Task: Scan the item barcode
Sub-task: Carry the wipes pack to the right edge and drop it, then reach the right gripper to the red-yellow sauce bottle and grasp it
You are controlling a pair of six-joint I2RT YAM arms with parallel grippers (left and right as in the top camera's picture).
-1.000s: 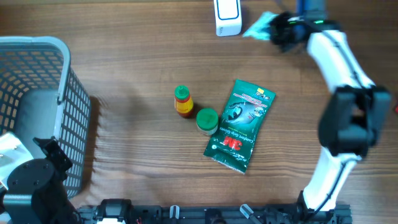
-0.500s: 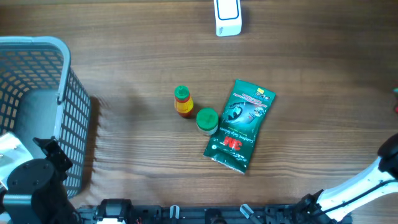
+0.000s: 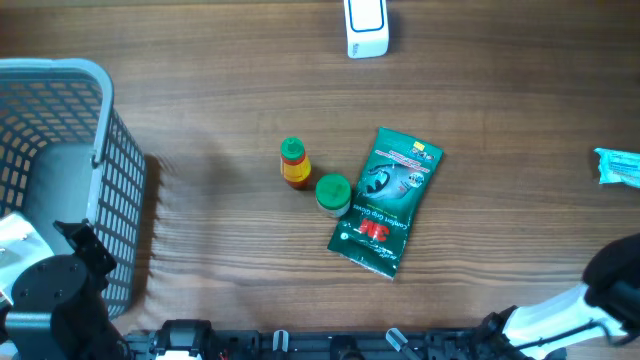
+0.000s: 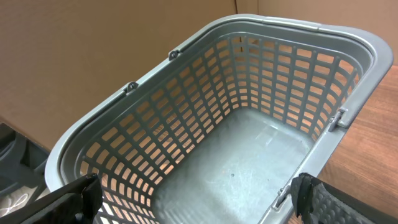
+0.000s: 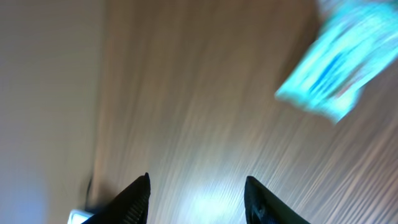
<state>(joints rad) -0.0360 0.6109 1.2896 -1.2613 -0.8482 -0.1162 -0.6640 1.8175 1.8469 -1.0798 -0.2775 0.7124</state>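
A light-blue packet [image 3: 618, 165] lies flat on the table at the far right edge; the right wrist view shows it blurred at the upper right [image 5: 336, 62]. The white barcode scanner [image 3: 366, 28] stands at the table's far edge, well left of the packet. My right gripper [image 5: 198, 182] is open over bare wood with nothing between its fingers, and the packet is apart from it. My left gripper [image 4: 196, 194] hangs wide open above the grey basket [image 4: 348, 106] and holds nothing.
A green pouch [image 3: 387, 200], a small orange bottle with a green cap [image 3: 293, 163] and a green-lidded jar [image 3: 332, 193] lie mid-table. The grey basket [image 3: 95, 75] fills the left side. My right arm [image 3: 612, 278] shows at the bottom right corner.
My right arm has swung from beside the scanner down to the bottom right. Its gripper has opened and let go of the light-blue packet, which now lies at the right edge.
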